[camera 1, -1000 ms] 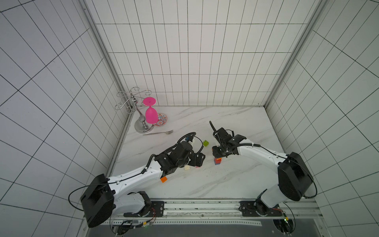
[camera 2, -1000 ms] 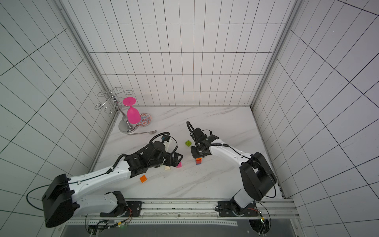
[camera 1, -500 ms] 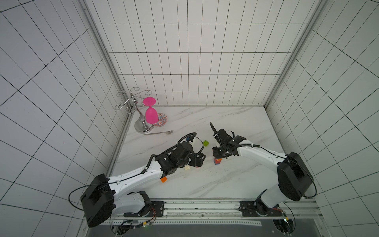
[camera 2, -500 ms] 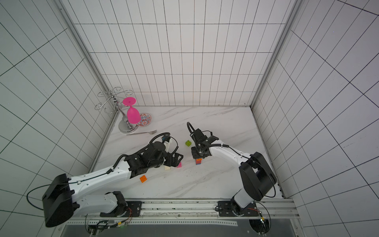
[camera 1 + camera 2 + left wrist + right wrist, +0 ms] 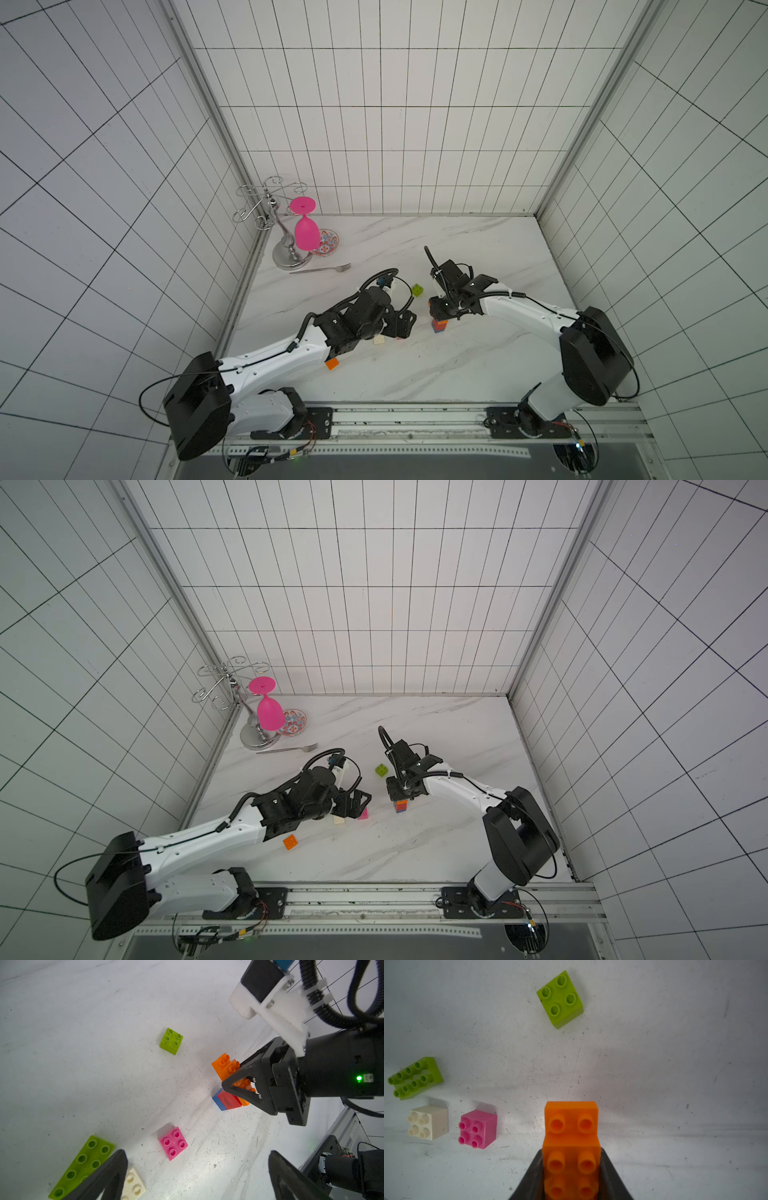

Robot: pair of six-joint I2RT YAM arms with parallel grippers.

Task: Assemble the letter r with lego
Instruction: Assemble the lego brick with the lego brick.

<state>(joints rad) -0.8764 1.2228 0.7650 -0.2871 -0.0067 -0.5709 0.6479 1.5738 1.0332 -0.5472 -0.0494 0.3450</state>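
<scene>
A lego stack [image 5: 439, 325] [image 5: 401, 806] stands mid-table: blue [image 5: 218, 1101] at the bottom, red [image 5: 228, 1100] above it, stepped orange bricks [image 5: 225, 1066] [image 5: 571, 1124] on top. My right gripper [image 5: 440, 309] [image 5: 399, 791] [image 5: 572, 1159] is shut on the orange bricks from above. To its left my left gripper [image 5: 405, 326] [image 5: 357, 802] [image 5: 196, 1153] hangs open and empty over a pink brick [image 5: 173, 1142] [image 5: 477, 1129]. A cream brick [image 5: 133, 1184] [image 5: 428, 1122] and a long lime brick [image 5: 83, 1165] [image 5: 415, 1079] lie by one finger.
A small lime brick [image 5: 417, 290] [image 5: 560, 998] lies behind the grippers. A loose orange brick [image 5: 332, 364] [image 5: 290, 842] sits by the left forearm. At the back left stand a wire glass rack [image 5: 286, 257] with a pink goblet [image 5: 306, 235], a patterned dish [image 5: 328, 245] and a fork [image 5: 322, 270].
</scene>
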